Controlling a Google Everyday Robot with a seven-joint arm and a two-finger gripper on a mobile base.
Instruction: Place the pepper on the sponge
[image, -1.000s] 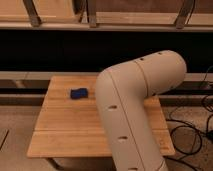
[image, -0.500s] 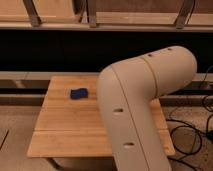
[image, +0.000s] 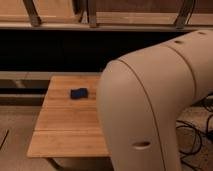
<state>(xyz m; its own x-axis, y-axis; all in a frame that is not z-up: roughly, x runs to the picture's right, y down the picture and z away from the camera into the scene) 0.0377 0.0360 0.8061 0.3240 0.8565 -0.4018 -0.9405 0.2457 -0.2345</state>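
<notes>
Because the robot's pale arm (image: 150, 110) fills the right side of the view and covers the right part of the table (image: 65, 125), the gripper lies out of sight somewhere beyond the arm's bulk, and I cannot tell how wide it stands or whether it has hold of anything. The sponge (image: 78, 93) lies flat on the wooden top, near the far edge and closer to the far left corner than to the near edge, with bare planks on every side of it. It is apart from the arm's outline, which passes just to its right. The table's left edge and near left corner show in full; the right edge and both right corners are hidden behind the arm. Beyond the far edge runs a dark band under a wooden shelf (image: 55, 12). Black cables (image: 192, 135) trail over the speckled floor (image: 15, 125) at the right.
</notes>
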